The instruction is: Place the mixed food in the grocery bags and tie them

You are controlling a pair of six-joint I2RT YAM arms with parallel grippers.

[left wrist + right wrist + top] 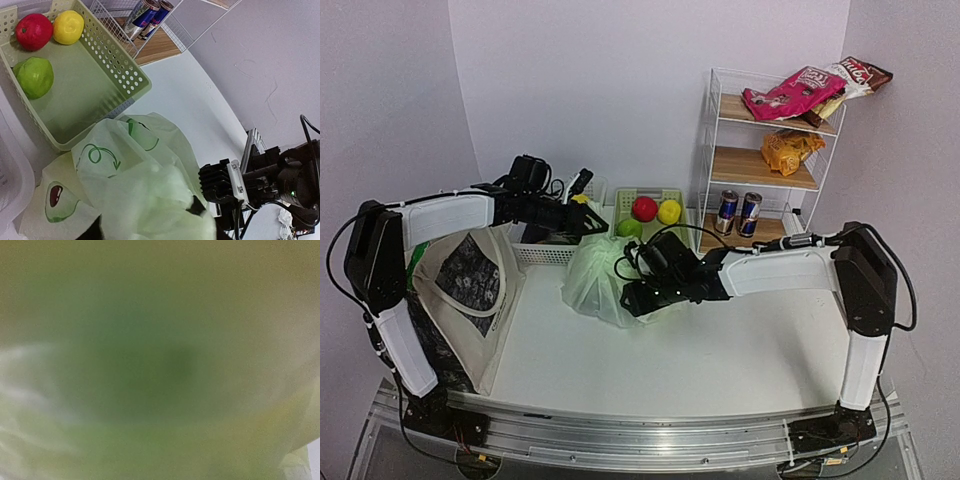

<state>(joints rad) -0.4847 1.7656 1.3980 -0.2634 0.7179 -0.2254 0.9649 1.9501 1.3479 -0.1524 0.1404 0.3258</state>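
Plastic bag [150,185]: thin pale-green film, translucent, crinkled, faintly glossy.
Tote [508,300]: cream canvas cloth, woven, matt.
Basket [115,75]: green perforated plastic, smooth, dull sheen.
Rack [738,166]: white-coated metal wire, fitted with pale matt wood.
Drink cans [727,210]: metal, glossy.
Pink packet [790,95]: shiny film.
Bench [720,350]: white, smooth, matt.

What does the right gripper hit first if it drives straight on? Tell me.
The plastic bag. The right gripper points left at its side and looks pressed against it. The wrist view shows only blurred pale green, so the bag seems right at the fingers, though exact depth is unclear.
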